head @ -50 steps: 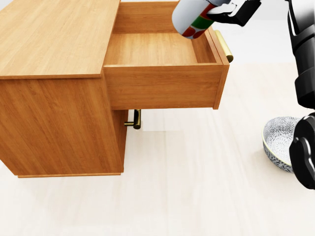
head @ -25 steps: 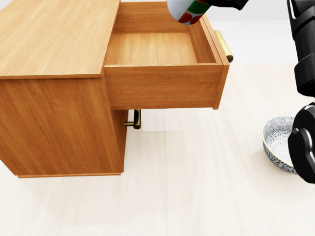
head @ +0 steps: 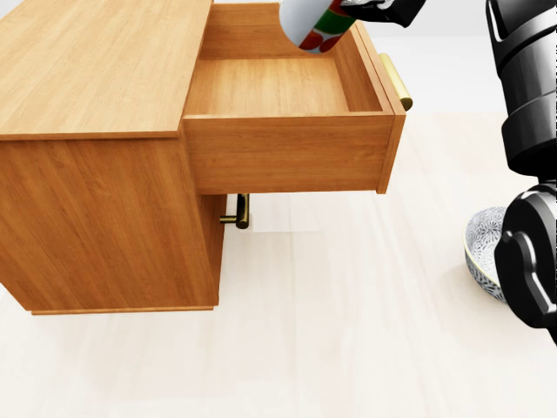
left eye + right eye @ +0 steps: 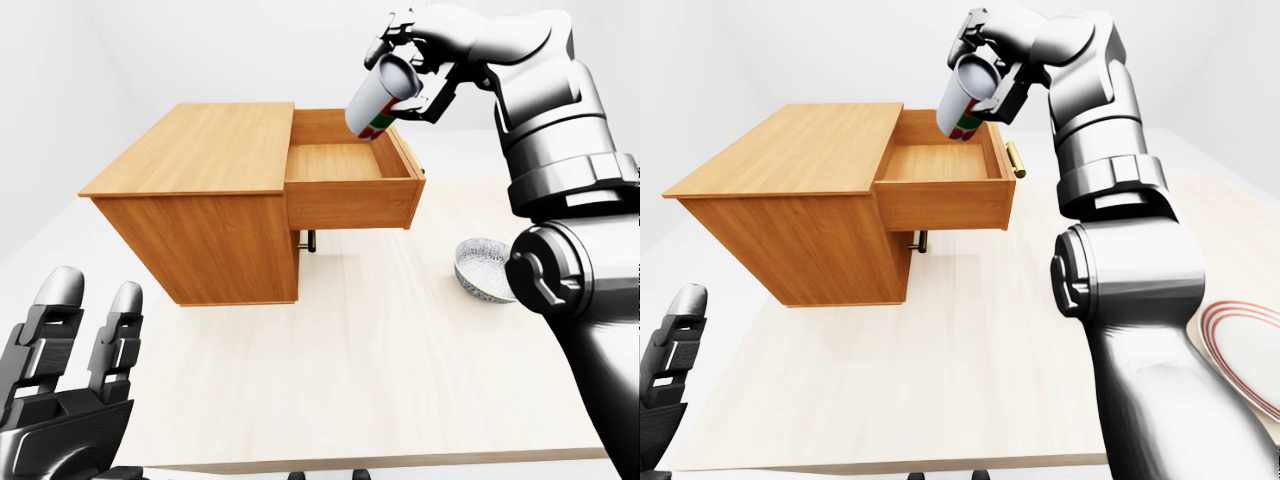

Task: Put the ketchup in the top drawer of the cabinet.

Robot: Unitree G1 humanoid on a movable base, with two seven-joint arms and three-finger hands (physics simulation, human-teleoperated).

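Observation:
The ketchup bottle point(image 4: 381, 98), white with a red and green label, hangs tilted over the open top drawer point(image 4: 350, 165) of the wooden cabinet point(image 4: 205, 150). My right hand point(image 4: 415, 55) is shut on the bottle and holds it above the drawer's right part, clear of the drawer floor. In the head view only the bottle's lower end point(image 3: 313, 24) shows at the top edge, over the empty drawer point(image 3: 270, 85). My left hand point(image 4: 65, 380) is open and empty at the lower left of the left-eye view.
A patterned bowl point(image 4: 482, 267) stands on the pale table point(image 4: 380, 360) to the right of the cabinet. A red-rimmed plate point(image 4: 1250, 350) lies at the far right. A brass handle point(image 3: 238, 212) of the lower drawer shows under the open drawer.
My right hand has carried the ketchup to the left and up in the head view, further over the drawer. The cabinet and bowl have not moved.

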